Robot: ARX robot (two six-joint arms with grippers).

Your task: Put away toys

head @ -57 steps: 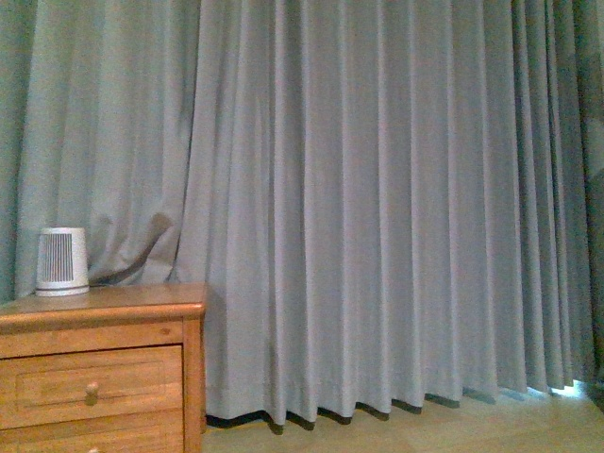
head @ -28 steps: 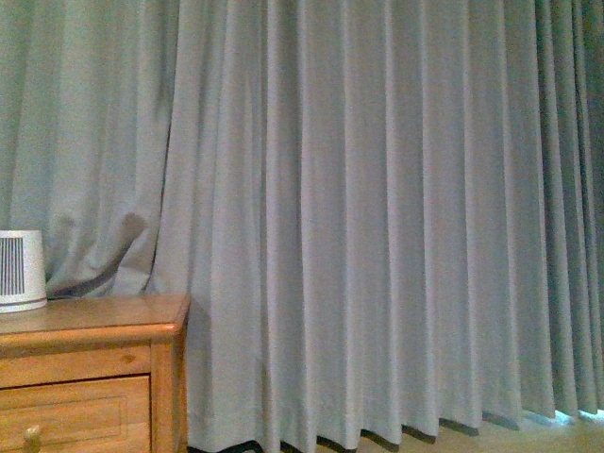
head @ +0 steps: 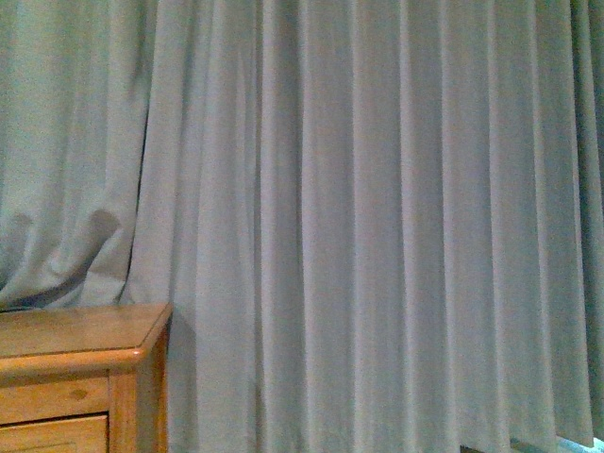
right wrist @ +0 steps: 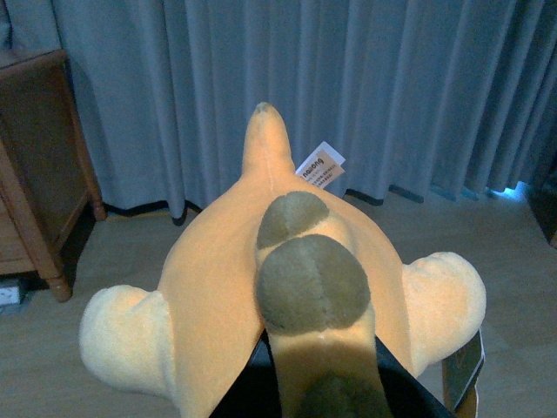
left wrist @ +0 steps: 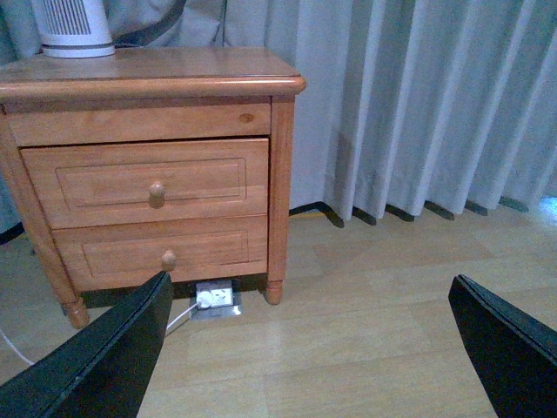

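Observation:
In the right wrist view my right gripper (right wrist: pixel 326 387) is shut on the orange-yellow plush animal (right wrist: pixel 218 279), held above the wooden floor. It has stubby pale limbs, grey-brown patches down its middle and a small white paper tag (right wrist: pixel 319 167). In the left wrist view my left gripper (left wrist: pixel 318 348) is open and empty, its black fingers (left wrist: pixel 104 357) wide apart over the floor in front of the nightstand. Neither gripper nor the toy shows in the front view.
A wooden nightstand (left wrist: pixel 148 165) with two drawers stands against grey curtains (head: pixel 359 217); its corner shows in the front view (head: pixel 85 349). A white ribbed appliance (left wrist: pixel 74 26) sits on top. A floor socket with a plug (left wrist: pixel 215 299) lies under it. Wooden floor (left wrist: pixel 365 313) extends beside it.
The front view has shifted right and upward: the nightstand slid to the left edge, the white appliance has left the picture and the floor is barely seen.

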